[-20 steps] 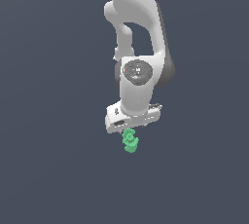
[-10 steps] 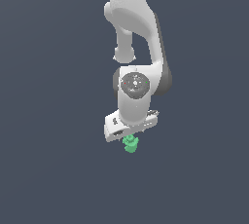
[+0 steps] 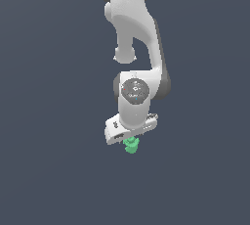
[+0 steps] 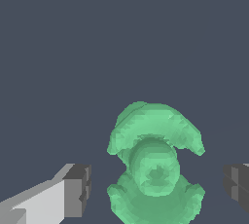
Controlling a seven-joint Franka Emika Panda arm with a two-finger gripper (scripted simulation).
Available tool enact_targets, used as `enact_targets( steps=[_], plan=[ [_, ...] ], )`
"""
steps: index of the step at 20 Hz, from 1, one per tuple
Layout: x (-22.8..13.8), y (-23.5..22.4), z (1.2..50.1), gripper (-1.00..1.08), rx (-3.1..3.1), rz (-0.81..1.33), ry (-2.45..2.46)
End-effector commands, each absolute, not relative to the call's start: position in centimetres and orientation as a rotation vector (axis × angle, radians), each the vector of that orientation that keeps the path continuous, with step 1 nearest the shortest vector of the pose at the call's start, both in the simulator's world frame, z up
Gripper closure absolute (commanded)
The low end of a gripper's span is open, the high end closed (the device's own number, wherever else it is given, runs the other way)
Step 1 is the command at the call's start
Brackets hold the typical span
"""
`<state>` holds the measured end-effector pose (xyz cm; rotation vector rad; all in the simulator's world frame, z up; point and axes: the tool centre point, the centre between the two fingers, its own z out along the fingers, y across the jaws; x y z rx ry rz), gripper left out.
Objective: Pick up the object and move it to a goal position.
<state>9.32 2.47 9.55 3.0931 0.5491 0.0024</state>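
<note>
Green knobby object (image 4: pixel 154 169) sits right between the gripper's (image 4: pixel 155 186) two dark fingertips (image 4: pixel 78 189), ringed end facing the wrist camera. Jaws spread wide, gaps either side, gripping nothing. Outside view: object (image 3: pixel 131 145) at six o'clock under the white arm (image 3: pixel 134 48).

Only a plain dark slate-blue surface (image 3: pixel 53 121) behind and under everything. Uniform colour in the exterior view, no edges, seams, markings or texture. Cannot tell if it is a table, the floor or just backdrop. Same flat slate-blue fills the wrist view (image 4: pixel 73 47). No visible horizon or boundary line separating one surface from another.
</note>
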Motion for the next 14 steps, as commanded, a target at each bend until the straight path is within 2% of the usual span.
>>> enact_targets(
  steps=[1, 11, 12, 14],
  plan=[
    [9.2, 2.5, 8.1, -0.92, 3.093, 0.000, 0.551],
    [9.4, 2.5, 6.3, -0.92, 3.093, 0.000, 0.553],
    [9.4, 2.5, 6.3, 1.08, 3.093, 0.000, 0.553],
    [9.4, 2.5, 6.3, 1.08, 3.093, 0.000, 0.553]
  ],
)
